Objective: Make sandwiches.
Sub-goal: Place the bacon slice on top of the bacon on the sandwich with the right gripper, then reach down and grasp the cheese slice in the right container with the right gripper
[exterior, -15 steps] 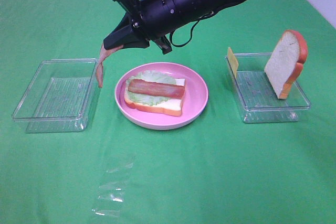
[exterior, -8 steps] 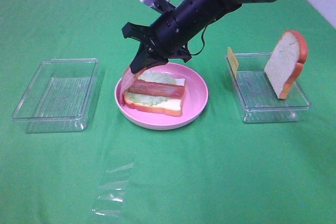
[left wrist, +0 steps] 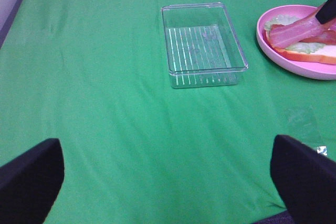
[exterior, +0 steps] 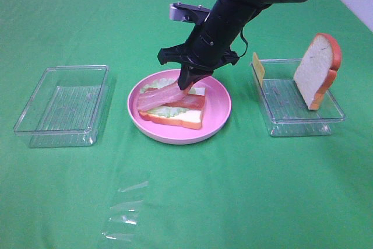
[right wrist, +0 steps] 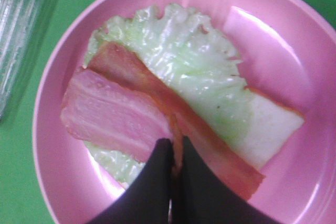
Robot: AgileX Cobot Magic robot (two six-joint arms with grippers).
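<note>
Left of the plate (exterior: 220, 111) sits a tray (exterior: 61, 106). My left gripper (left wrist: 168, 179) hangs jaws apart, holding nothing. On the plate lies the sandwich (exterior: 175, 118); my right gripper (exterior: 186, 83) pinches bacon (exterior: 156, 98) draped across it. Right of the plate, a second tray (exterior: 294, 127) holds bread (exterior: 315, 71) and cheese (exterior: 257, 68).

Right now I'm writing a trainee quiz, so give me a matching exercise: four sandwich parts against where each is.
1 loose bread
2 lettuce
3 pale bacon
4 cheese

a gripped by the right pincer
b under the dark bacon
c tilted at the right tray's right end
d upright at that tray's left end

Pairs: 1-c, 2-b, 3-a, 4-d
</note>
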